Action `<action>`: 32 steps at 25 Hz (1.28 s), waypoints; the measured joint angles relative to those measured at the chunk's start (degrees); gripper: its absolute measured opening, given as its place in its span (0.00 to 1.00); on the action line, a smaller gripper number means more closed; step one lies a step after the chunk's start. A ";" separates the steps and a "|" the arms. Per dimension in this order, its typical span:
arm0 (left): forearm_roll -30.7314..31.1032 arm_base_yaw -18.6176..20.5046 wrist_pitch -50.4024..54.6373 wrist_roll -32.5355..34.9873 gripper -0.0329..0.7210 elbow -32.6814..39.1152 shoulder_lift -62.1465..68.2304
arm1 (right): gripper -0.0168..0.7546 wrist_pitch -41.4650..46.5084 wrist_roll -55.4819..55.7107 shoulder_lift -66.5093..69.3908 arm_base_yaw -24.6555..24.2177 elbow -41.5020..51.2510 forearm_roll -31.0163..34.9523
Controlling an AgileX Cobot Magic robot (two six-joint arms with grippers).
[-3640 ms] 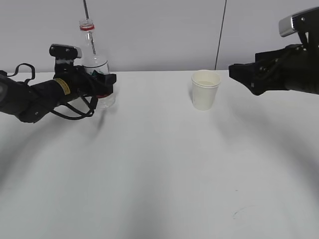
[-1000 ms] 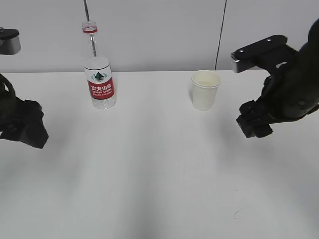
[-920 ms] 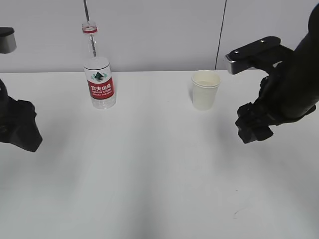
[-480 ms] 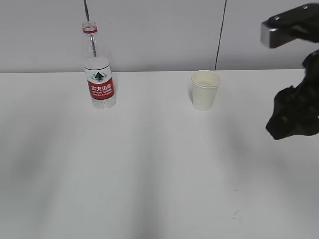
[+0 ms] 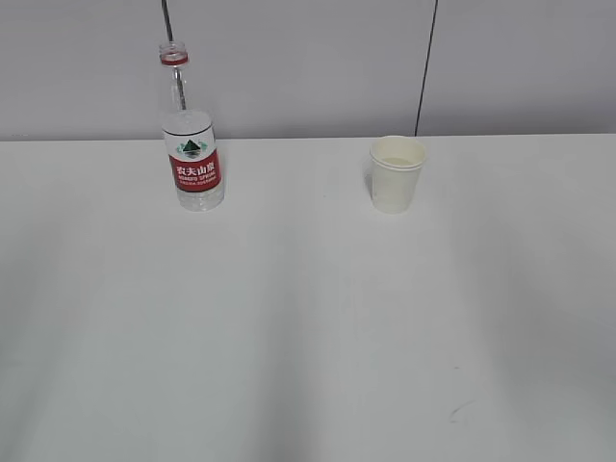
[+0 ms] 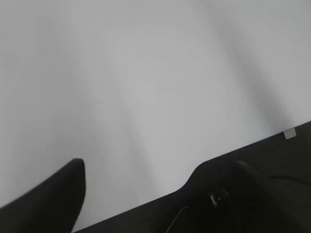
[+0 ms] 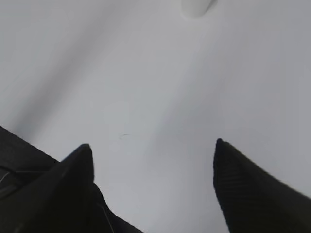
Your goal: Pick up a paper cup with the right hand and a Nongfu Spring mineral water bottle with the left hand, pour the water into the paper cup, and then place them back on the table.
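Nearest to the wrist cameras, the right gripper is seen with its two fingers wide apart above the bare table, while of the left gripper only one dark fingertip and a dark edge are shown, so its state cannot be told. Farther back, the cup is placed upright on the table. The bottle is stood upright well apart to its left, uncapped, and nothing is held by either arm.
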 joint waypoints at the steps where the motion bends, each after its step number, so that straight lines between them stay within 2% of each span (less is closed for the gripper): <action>1: 0.11 0.00 -0.19 0.05 0.76 1.69 -2.11 | 0.76 0.00 0.00 -2.25 0.00 0.29 0.00; 5: 0.20 0.00 -2.79 0.05 0.76 7.81 -10.78 | 0.76 -1.02 0.00 -11.00 0.00 4.41 -0.21; 12: 0.20 0.00 -9.53 0.05 0.75 14.75 -21.20 | 0.75 -9.25 0.00 -27.03 0.00 19.91 -0.93; 20: 0.35 0.00 -10.48 0.72 0.75 16.51 -23.31 | 0.75 -12.36 0.00 -39.27 0.00 35.89 -1.60; 32: 0.35 0.00 -10.54 0.90 0.72 16.51 -23.35 | 0.75 -9.97 0.00 -41.55 0.00 39.31 -2.03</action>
